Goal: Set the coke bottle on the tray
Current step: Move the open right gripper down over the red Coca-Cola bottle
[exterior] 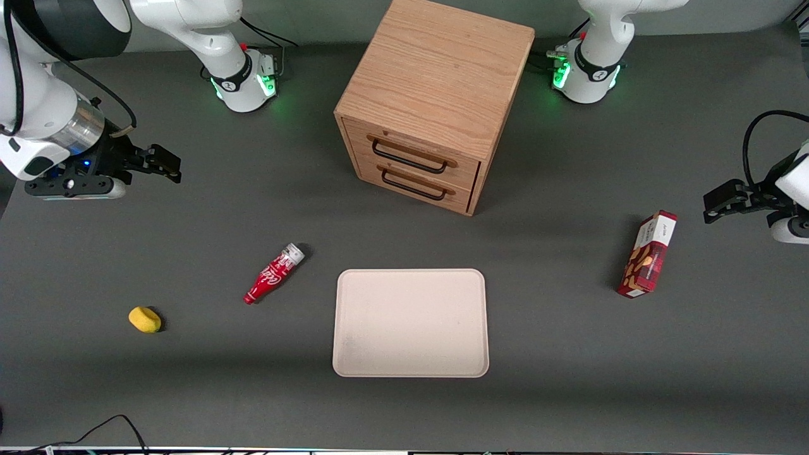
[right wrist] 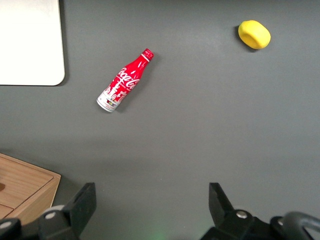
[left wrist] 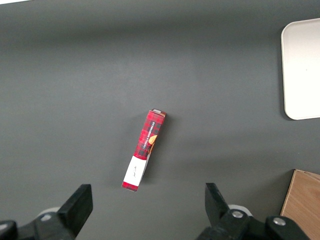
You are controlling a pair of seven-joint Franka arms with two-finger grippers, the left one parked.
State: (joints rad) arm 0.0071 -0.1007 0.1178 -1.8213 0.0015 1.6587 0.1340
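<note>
Poised high over the working arm's end of the grey table, the right arm's gripper hangs with its black fingers spread wide and nothing between them. From the front, the coke bottle lies on its side on the bare tabletop, apart from the tray and just off the tray's corner on the working arm's side, silvery base pointing toward the wooden drawer cabinet. A yellow lump sits nearer the camera, toward the table's working-arm edge. A red snack box stands toward the parked arm's end.

Seen from the right wrist, the gripper frames open table, well clear of the coke bottle, the tray's corner and the yellow lump.

From the left wrist, the red snack box lies well apart from the tray's edge.
</note>
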